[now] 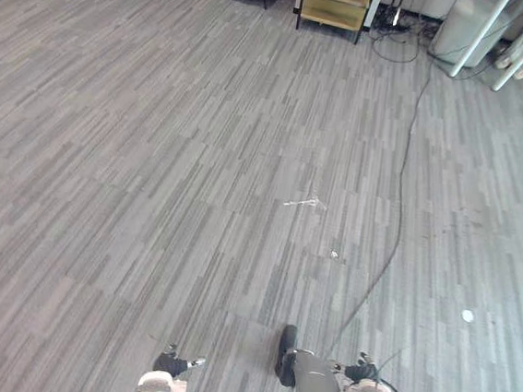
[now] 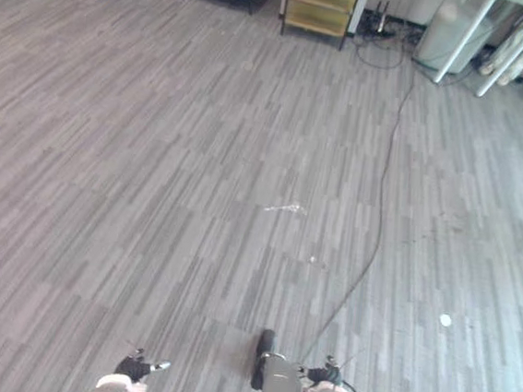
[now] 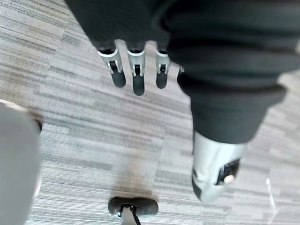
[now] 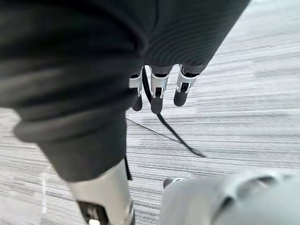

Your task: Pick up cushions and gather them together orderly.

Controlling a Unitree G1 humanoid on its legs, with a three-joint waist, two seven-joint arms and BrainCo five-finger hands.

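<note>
my left hand [image 3: 136,70] and right hand [image 4: 158,89] hang low over the grey floor [image 1: 201,153], fingers straight and empty: no cushion within reach, so i judge searching comes first.

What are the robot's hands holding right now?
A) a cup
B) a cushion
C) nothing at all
C: the left hand and the right hand both hang with straight fingers above the grey floor, and nothing sits between fingers and thumb.
</note>
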